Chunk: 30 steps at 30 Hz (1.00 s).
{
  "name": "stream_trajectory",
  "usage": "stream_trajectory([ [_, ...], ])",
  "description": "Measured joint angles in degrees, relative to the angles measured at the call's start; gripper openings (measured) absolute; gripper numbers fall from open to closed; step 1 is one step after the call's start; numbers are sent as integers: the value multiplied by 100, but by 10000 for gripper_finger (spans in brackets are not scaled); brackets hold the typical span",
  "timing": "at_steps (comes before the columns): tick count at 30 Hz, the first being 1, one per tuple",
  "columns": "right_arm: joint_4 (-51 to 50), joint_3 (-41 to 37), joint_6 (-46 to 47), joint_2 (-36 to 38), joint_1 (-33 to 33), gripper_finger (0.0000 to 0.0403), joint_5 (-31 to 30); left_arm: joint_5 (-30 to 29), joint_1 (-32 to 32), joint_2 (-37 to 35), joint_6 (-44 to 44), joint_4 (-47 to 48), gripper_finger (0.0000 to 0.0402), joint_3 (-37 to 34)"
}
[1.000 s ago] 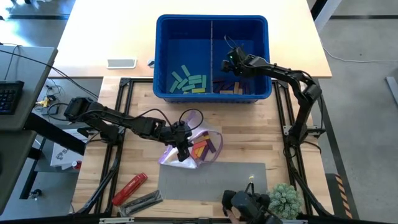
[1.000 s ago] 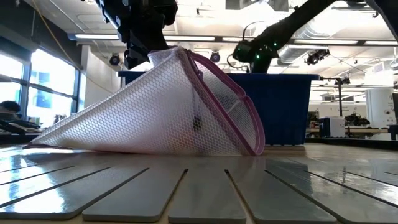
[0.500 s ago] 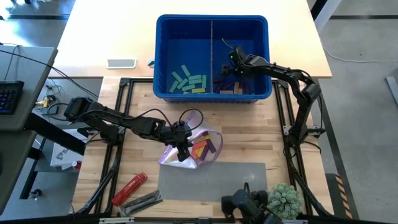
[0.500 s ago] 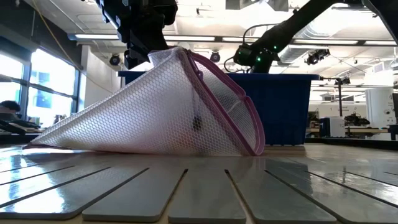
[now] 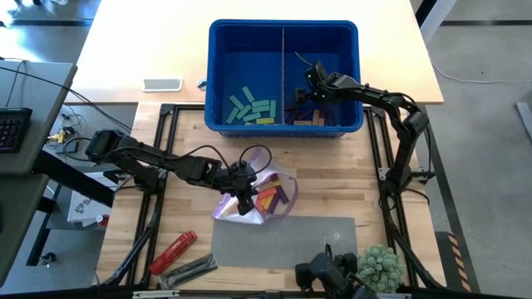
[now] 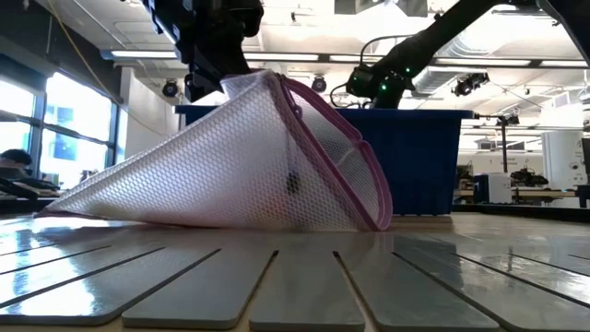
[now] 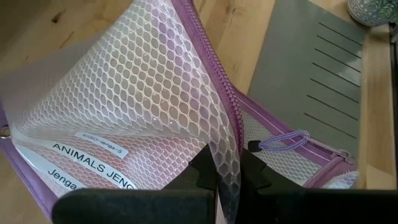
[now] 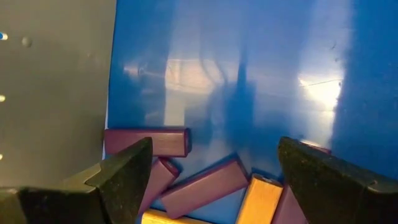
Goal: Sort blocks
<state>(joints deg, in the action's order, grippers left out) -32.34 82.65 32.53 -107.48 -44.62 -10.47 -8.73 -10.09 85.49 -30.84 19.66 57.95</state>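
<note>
Left fingers (image 7: 227, 177) pinched on mesh bag (image 7: 149, 106), lifting its edge off table (image 5: 332, 178). Right fingers (image 8: 211, 171) spread wide, empty, over blocks (image 8: 205, 183) in bin (image 5: 283, 33)'s right compartment; more blocks inside bag.

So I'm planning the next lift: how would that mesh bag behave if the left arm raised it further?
Probably floppy: the mesh bag drapes in a tent from the left gripper, whose jaws pinch its edge. Likely light itself, but the blocks inside may slide and spill through the open zipper.
</note>
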Motion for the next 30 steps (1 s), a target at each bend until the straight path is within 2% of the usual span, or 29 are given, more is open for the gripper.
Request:
stream_trajectory([
  [25, 0, 0, 2, 2, 0, 330, -5, -87, -13, 2, -1, -4, 0, 0],
  [30, 31, 0, 744, 2, 0, 330, -3, -87, -15, 0, -46, -4, 0, 0],
])
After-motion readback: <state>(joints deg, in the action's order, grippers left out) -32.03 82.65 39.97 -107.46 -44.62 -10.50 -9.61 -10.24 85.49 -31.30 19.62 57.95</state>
